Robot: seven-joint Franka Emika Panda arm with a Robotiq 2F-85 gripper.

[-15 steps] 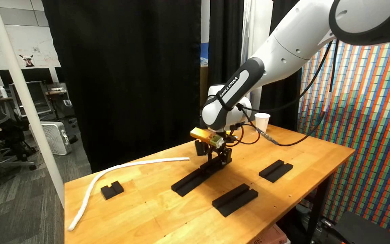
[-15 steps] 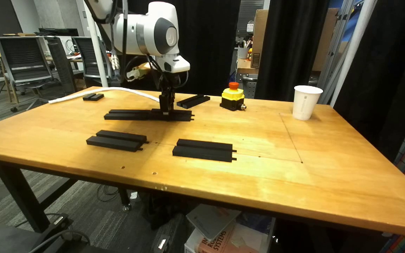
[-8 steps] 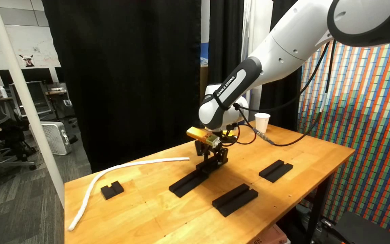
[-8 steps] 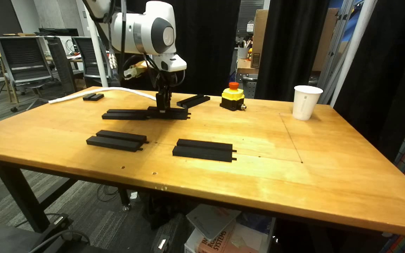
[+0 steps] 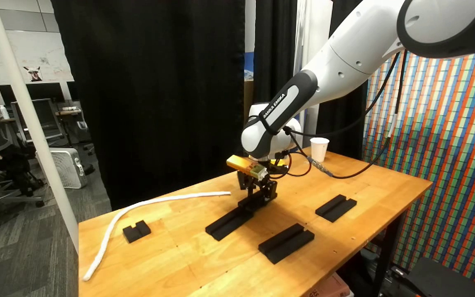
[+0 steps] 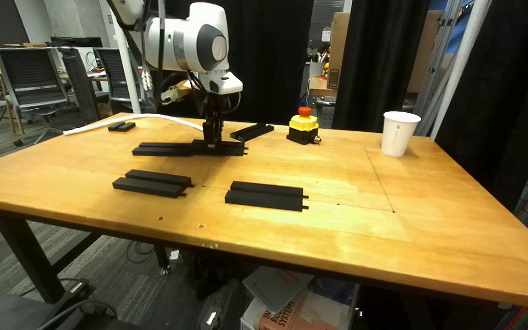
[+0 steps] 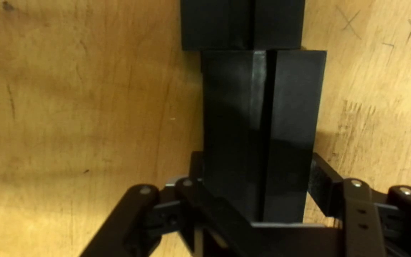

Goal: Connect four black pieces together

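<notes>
Nearest on the worktop (image 6: 360,238), between four and five o'clock from the fingers (image 7: 326,189) as an exterior view had it, the near black piece (image 6: 265,198) lay flat and loose, its two tabs toward three o'clock. A little farther back, at eight o'clock, the neighbouring black piece (image 6: 152,184) lay flat too, clearly apart from the rest, its tabs just past three.

Beyond these two, the fingers were clamped on the gripped black piece (image 7: 252,132), one against each long side. Its tabs stuck out at three o'clock, and its nine o'clock end met, or nearly met, the partner black piece (image 6: 162,150). In the wrist view, where the partner was at twelve o'clock, the two were out of line, the partner offset toward nine; whether the ends touched I could not tell.

At three o'clock a white paper cup (image 6: 399,135) stood upright. Farther back, between two and three, were a red-capped yellow stop button (image 6: 304,123) and, closer to the fingers, a dark grooved block (image 6: 257,133) lying slantwise. Between nine and ten lay a small black block (image 6: 127,127), with a white cord (image 6: 154,115) curving past its far side. A black curtain (image 5: 151,95) hung behind the worktop.
</notes>
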